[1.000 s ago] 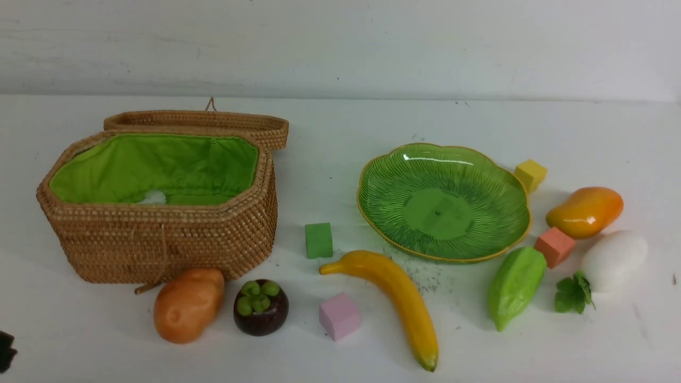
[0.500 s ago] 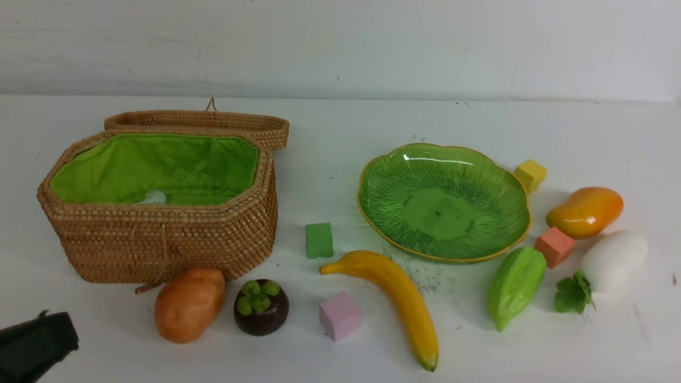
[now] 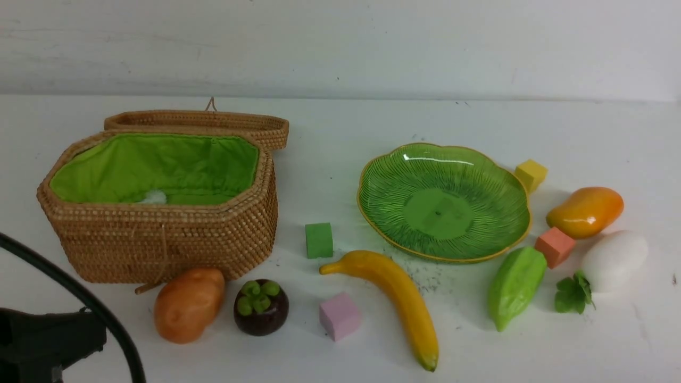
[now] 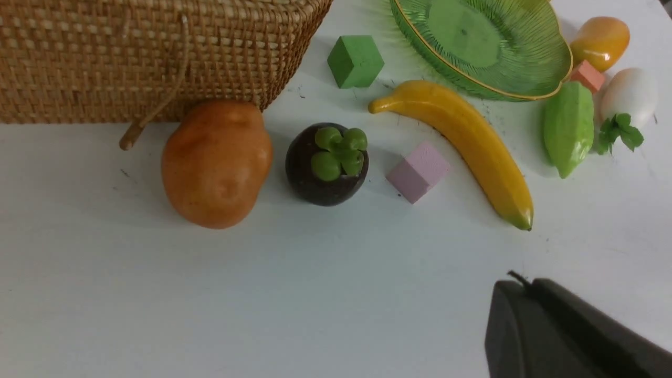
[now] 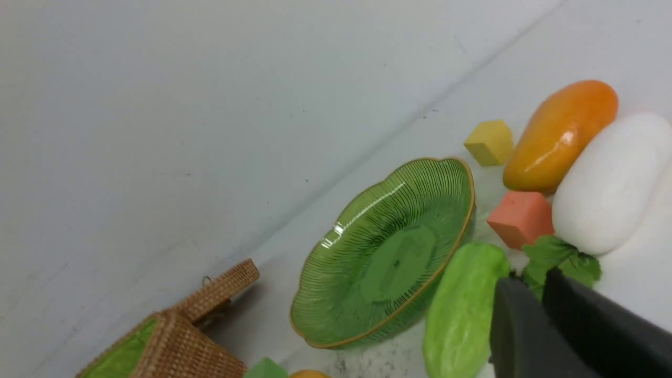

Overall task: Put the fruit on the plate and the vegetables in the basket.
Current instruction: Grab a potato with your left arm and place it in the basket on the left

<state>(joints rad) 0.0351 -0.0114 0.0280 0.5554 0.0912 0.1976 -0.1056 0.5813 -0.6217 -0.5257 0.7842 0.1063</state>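
Left gripper (image 4: 527, 294) was clenched on nothing, well above the table (image 3: 532, 351), left of the potato (image 3: 188, 304). Potato and mangosteen (image 3: 260, 307) lay side by side just in front of the open basket (image 3: 159, 244). Banana (image 3: 399, 298) lay on the table in front of the plate (image 3: 441, 205). Mango (image 3: 585, 211), radish (image 3: 614, 259) and green ridged piece (image 3: 515, 286) sat at the plate's right. Right gripper (image 5: 543, 286), fingers drawn together on nothing, hovered well short of the radish's leaves.

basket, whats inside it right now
The basket shows only its green lining and a small white patch. Its front wall hides the floor nearest the camera.
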